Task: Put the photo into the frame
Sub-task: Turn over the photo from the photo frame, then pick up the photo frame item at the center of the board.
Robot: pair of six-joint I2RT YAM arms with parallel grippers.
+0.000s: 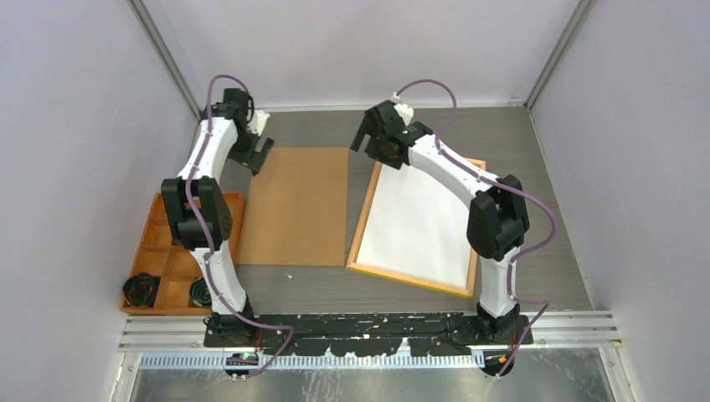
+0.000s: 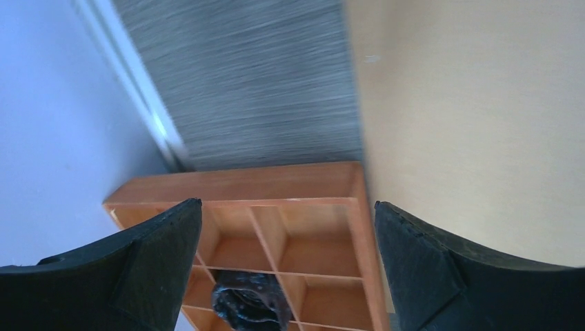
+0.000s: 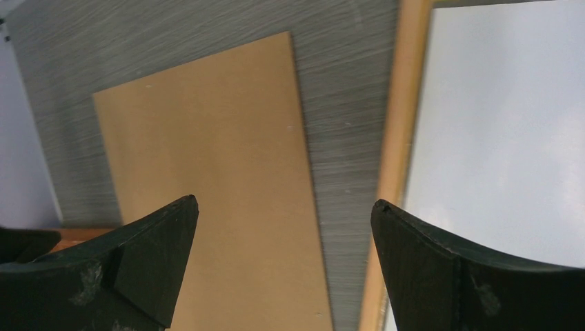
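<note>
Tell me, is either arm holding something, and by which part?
Nothing is held. The left gripper has its jaws open near the backing board's far corner; the right gripper has them open near the frame's far corner.

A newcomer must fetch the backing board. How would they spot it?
On the grey table, look between the orange compartment tray on the left and the wood-edged frame holding a white sheet. The backing board is the flat brown rectangle there: no rim, no compartments.
</note>
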